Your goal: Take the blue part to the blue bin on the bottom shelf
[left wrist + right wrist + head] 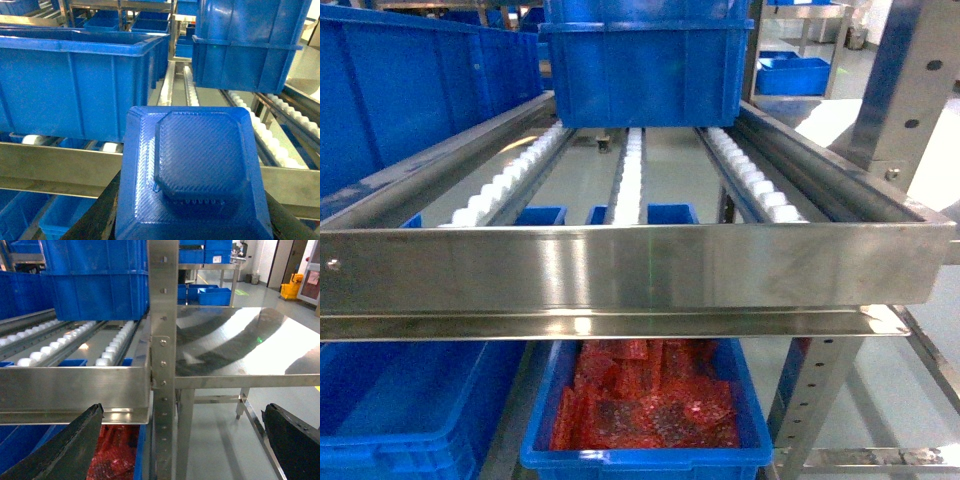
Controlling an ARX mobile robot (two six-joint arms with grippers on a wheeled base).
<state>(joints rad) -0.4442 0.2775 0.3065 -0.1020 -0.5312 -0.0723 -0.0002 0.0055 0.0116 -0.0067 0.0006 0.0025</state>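
Blue part: a square blue printed plastic piece with a raised octagonal centre (192, 172) fills the lower middle of the left wrist view, held between the two dark fingers (95, 220) of the left end effector (192, 215).
Left end effector: pressed on the blue part from both sides; it is in front of the flat front rail of the rack.
Right end effector: its two dark fingers (60, 450) are spread wide apart in the right wrist view, and nothing is between them (175, 450).
Rack level: a stainless-steel level with white roller tracks (630, 175) and a flat steel front rail (620, 265) crosses the head view; a big blue plastic crate (645, 60) stands at its far end.
Lower bins: under the front rail stands a blue plastic bin with red shiny bags (650, 400) inside; a second blue bin (410, 400) is just beside it on the left.
Worktop: a flat shiny steel table (245, 340) stands to the right of the rack post (164, 365).
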